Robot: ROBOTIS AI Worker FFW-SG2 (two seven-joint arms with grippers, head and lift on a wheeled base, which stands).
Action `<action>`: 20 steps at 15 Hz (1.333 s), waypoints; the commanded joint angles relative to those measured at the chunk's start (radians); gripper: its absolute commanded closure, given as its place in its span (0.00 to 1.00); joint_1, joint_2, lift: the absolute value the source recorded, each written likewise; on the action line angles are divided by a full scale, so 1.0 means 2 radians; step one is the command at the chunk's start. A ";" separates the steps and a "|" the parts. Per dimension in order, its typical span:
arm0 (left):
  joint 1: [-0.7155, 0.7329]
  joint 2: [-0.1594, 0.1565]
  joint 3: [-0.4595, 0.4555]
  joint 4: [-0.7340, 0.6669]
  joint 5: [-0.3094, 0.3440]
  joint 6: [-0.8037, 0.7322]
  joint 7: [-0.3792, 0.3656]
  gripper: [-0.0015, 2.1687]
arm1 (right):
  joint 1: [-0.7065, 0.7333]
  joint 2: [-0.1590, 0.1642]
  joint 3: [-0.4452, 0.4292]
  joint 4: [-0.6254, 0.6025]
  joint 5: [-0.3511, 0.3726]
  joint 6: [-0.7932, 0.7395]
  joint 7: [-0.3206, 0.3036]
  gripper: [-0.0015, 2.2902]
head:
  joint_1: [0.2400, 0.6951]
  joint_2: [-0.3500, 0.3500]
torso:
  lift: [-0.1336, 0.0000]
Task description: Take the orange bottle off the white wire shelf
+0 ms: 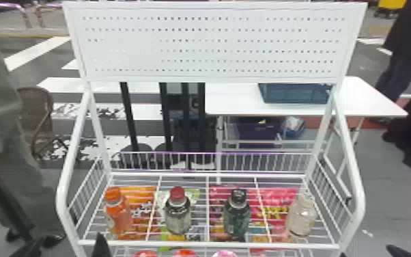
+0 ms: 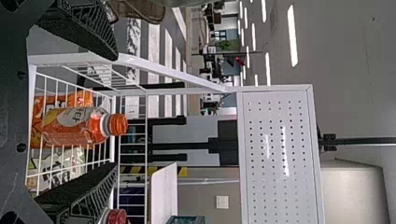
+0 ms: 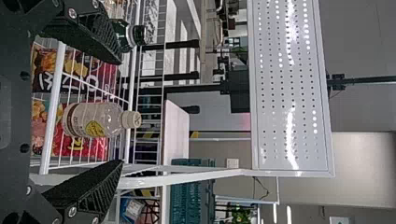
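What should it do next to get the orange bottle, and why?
I'd ease the left tool forward, fingers open, toward the orange bottle. The bottle stands on the shelf, and the left wrist view shows it framed between the parted fingers, with neither touching it.

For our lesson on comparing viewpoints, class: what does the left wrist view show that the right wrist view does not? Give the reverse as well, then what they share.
Left wrist view: the orange bottle with its orange cap, and the left gripper, fingers open.

Right wrist view: the clear bottle with a pale cap, the dark-capped bottle, and the right gripper, also open.

Both: the white wire shelf, the perforated white panel and the white table.
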 commanded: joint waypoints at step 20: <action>-0.115 0.001 -0.043 0.247 0.014 -0.149 -0.007 0.04 | 0.002 0.001 -0.001 0.003 -0.001 -0.002 0.009 0.06 | 0.57 0.50 | 1.00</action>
